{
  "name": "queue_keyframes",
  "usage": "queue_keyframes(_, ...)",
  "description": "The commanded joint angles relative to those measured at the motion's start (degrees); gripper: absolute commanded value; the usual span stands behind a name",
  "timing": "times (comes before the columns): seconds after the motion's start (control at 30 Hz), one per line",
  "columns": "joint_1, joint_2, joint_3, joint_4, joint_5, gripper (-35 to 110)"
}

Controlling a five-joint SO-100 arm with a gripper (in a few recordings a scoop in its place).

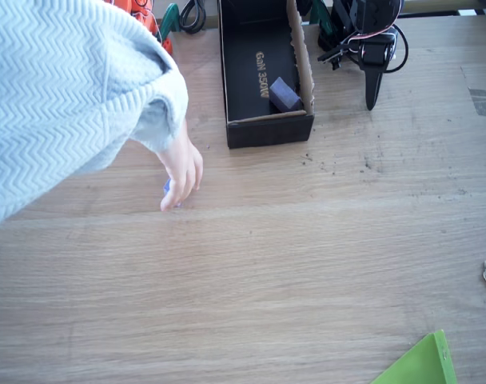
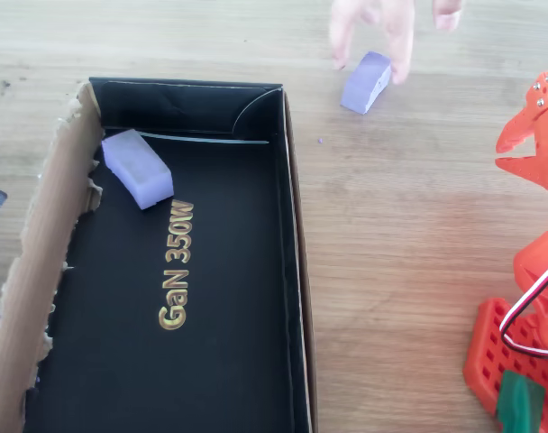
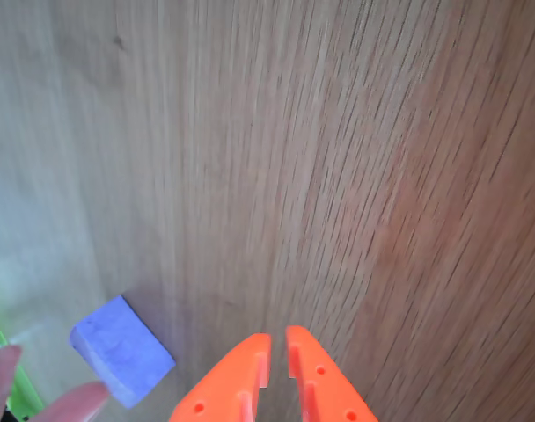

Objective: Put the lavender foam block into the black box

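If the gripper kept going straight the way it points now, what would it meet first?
Probably just the bare wooden table. In the wrist view the gripper is shut and aims at open wood; the lavender foam block lies off to its left.

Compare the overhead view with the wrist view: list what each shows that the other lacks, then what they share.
Overhead view alone: the black box with gold "GaN 350W" lettering on its floor, a torn brown cardboard wall, and a purple block lying inside near one end.

Wrist view alone: the orange claw from behind, its tips nearly together with a narrow slit between them, and a green edge at the left border.

Both: the lavender foam block on the wooden table outside the box, and a person's fingers at the block.
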Motion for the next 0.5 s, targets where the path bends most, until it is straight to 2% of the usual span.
queue_keyframes(0.0, 0.0, 0.5, 0.3, 0.9, 10.4, 0)
queue_keyframes(0.13, -0.4, 0.5, 0.3, 0.0, 10.2, 0)
queue_keyframes(0.33, -2.5, 0.5, 0.2, -2.3, 15.5, 2)
queue_keyframes(0.4, -3.1, 0.5, 0.2, -3.5, 20.7, 0)
queue_keyframes(0.47, -3.8, 0.5, 0.2, -4.3, 20.6, 0)
